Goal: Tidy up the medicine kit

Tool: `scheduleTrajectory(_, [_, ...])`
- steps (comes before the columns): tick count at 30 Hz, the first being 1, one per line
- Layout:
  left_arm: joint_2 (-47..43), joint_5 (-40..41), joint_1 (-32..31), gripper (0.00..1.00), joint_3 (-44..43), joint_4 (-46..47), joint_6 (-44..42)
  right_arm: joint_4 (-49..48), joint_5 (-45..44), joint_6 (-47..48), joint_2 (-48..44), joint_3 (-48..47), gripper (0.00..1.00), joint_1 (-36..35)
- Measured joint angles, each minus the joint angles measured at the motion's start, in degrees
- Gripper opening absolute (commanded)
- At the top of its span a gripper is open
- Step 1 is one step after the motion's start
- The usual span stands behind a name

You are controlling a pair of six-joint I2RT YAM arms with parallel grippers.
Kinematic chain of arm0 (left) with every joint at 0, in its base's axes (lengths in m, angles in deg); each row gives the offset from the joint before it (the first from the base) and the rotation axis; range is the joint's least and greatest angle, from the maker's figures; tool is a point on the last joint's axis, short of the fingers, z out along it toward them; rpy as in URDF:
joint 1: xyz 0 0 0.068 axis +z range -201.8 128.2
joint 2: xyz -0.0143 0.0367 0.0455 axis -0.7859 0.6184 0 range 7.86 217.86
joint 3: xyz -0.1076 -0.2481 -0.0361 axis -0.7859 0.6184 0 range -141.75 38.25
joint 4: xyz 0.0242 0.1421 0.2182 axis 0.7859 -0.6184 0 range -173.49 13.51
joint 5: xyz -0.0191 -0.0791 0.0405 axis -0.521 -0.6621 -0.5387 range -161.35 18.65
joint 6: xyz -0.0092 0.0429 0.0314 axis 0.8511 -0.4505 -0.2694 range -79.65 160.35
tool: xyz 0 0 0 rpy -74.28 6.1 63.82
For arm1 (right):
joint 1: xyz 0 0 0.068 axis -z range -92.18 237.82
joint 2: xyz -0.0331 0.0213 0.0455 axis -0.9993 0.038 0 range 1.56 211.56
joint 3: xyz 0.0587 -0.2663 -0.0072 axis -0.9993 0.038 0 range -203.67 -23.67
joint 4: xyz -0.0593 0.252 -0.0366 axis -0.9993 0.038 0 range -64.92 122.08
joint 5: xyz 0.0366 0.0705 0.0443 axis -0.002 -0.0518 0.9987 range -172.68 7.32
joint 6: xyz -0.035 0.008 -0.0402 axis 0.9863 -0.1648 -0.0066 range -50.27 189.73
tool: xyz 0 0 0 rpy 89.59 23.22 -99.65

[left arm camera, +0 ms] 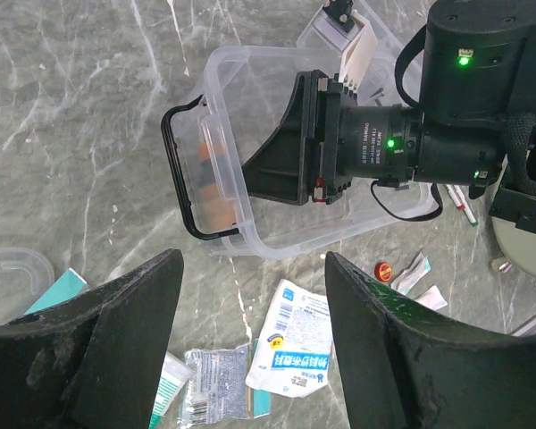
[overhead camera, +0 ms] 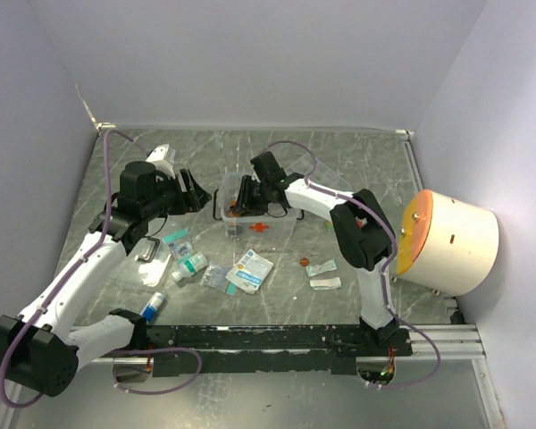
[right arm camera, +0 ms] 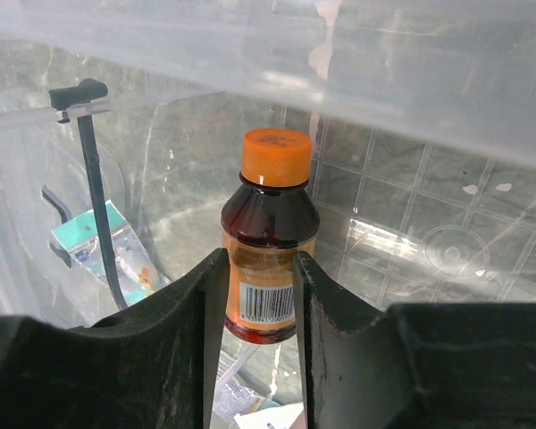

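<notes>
A: The right tool [right arm camera: 259,268]: state to be recorded.

B: Part open at a brown bottle [right arm camera: 268,214] with an orange cap. The labelled body is seen between both fingers, not yet gripped, and the cap is seen beyond the fingertips. The tool is placed inside the medicine kit [overhead camera: 284,222], whose clear walls are seen around and ahead of it.

A: And the left tool [left arm camera: 255,261]?

B: Spread wide, nothing held. The kit is seen just ahead of its fingers, one black side handle [left arm camera: 174,170] nearest. A white packet [left arm camera: 290,353] and foil sachets [left arm camera: 214,393] are seen on the surface between and beneath the fingers.

A: Handling of the kit?

B: Judged light and thin-walled, stiff at the corners but flexible along the long walls. The clear plastic is probably slippery. It could be shoved across the surface by the tool working inside it.

A: Where should hold be taken?

B: The near handle, or the rim beside it, is suggested for the left tool so that the box is steadied. The handle looks hinged, so some play is expected. A mid-wall pinch is not advised, as bowing is likely.

A: The bottle?

B: Rigid and smooth. Whether it is glass or plastic cannot be told.
</notes>
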Motion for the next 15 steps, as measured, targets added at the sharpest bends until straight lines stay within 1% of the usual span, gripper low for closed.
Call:
scheduleTrajectory(1, [0.0,0.0,0.0,0.75,0.0,0.0,0.0,0.0,0.1,0.0,0.0,0.0,0.38,0.0])
scheduleTrajectory(3, [0.0,0.0,0.1,0.76,0.0,0.0,0.0,0.1,0.0,0.1,0.0,-0.1,0.46,-0.1])
scheduleTrajectory(5, [0.0,0.0,0.1,0.76,0.0,0.0,0.0,0.5,-0.1,0.3,0.0,-0.3,0.52,-0.2])
scheduleTrajectory(10, [0.0,0.7,0.1,0.75,-0.1,-0.6,0.0,2.7,-2.6,1.6,-0.9,-2.2,0.57,-0.3])
scheduleTrajectory(15, [-0.7,5.3,0.1,0.76,-1.8,-4.1,-0.3,3.4,-6.4,5.1,-7.7,-2.1,0.58,-0.5])
